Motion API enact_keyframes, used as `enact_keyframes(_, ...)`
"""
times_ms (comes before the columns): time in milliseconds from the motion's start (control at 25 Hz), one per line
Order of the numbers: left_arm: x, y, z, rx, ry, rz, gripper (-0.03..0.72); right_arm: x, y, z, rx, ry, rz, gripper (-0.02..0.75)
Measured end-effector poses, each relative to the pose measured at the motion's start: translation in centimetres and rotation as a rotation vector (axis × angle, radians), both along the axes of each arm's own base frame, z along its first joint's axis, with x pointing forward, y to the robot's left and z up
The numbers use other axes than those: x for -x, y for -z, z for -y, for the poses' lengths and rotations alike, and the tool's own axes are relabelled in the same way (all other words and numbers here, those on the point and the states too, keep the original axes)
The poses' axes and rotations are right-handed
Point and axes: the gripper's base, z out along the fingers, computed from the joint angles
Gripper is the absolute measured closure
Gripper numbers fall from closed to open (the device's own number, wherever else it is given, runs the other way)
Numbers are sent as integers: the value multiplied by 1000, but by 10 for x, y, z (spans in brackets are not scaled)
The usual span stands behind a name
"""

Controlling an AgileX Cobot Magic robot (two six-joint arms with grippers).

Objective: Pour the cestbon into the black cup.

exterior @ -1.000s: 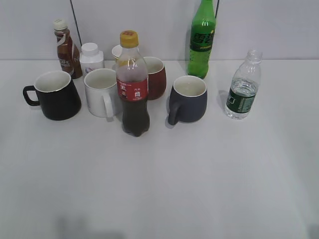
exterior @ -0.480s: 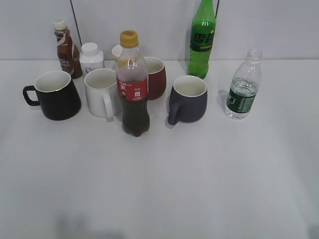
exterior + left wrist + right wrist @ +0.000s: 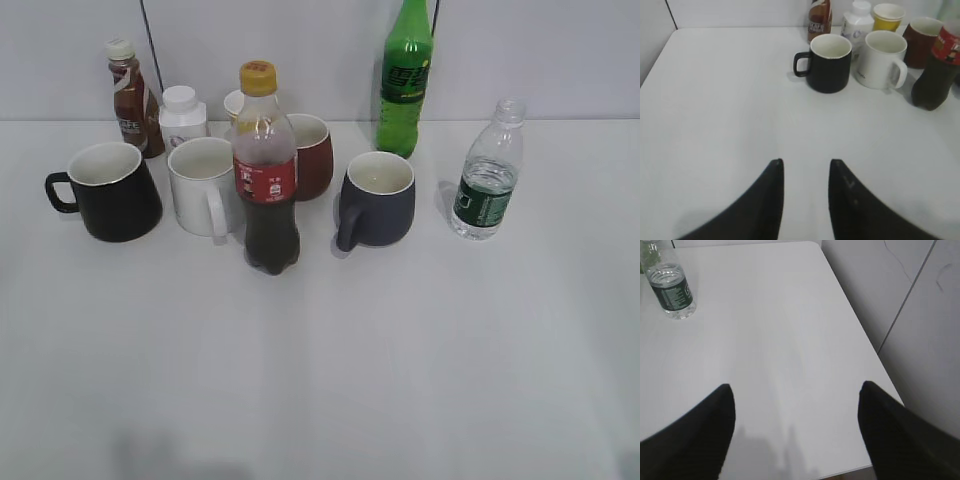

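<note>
The cestbon (image 3: 671, 289), far ahead-left of the wide-spread right gripper (image 3: 795, 412), looks light, thin-walled, uncapped: grip its label band gently. Left gripper (image 3: 806, 170) narrowly parted, empty.

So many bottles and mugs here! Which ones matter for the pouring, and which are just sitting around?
Needed: cestbon, black cup.

Just sitting around: cola bottle, green soda bottle, white mug, red mug, navy-grey mug, brown drink bottle, white jar.

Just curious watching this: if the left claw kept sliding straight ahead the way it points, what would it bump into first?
Probably the black cup: it stands ahead of the left gripper, slightly right of its line, with bare table between. Depth is hard to judge.
</note>
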Motion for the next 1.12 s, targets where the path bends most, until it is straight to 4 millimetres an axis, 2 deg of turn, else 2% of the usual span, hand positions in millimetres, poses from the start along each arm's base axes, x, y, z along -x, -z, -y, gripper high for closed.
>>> enact_keyframes(120, -1, -11, 0, 6, 0, 92, 449, 0, 0, 0, 0, 0, 0, 148)
enact_keyframes(360, -22, -57, 1, 19, -4, 513, 449, 0, 0, 0, 0, 0, 0, 148)
enact_keyframes(480, -44, -76, 1, -18, -8, 640, 449, 0, 0, 0, 0, 0, 0, 148)
enact_keyframes(640, -97, -82, 6, -58, 10, 632, 449, 0, 0, 0, 0, 0, 0, 148)
enact_keyframes(760, -142, -72, 10, -69, 27, 564, 449, 0, 0, 0, 0, 0, 0, 148)
enact_keyframes(840, -173, -58, 12, -69, 38, 502, 446, 0, 0, 0, 0, 0, 0, 149)
enact_keyframes(960, -211, -21, 15, -65, 52, 437, 442, 0, 0, 0, 0, 0, 0, 149)
enact_keyframes(1120, -241, 38, 7, -55, 28, 409, 441, 0, 0, 0, 0, 0, 0, 149)
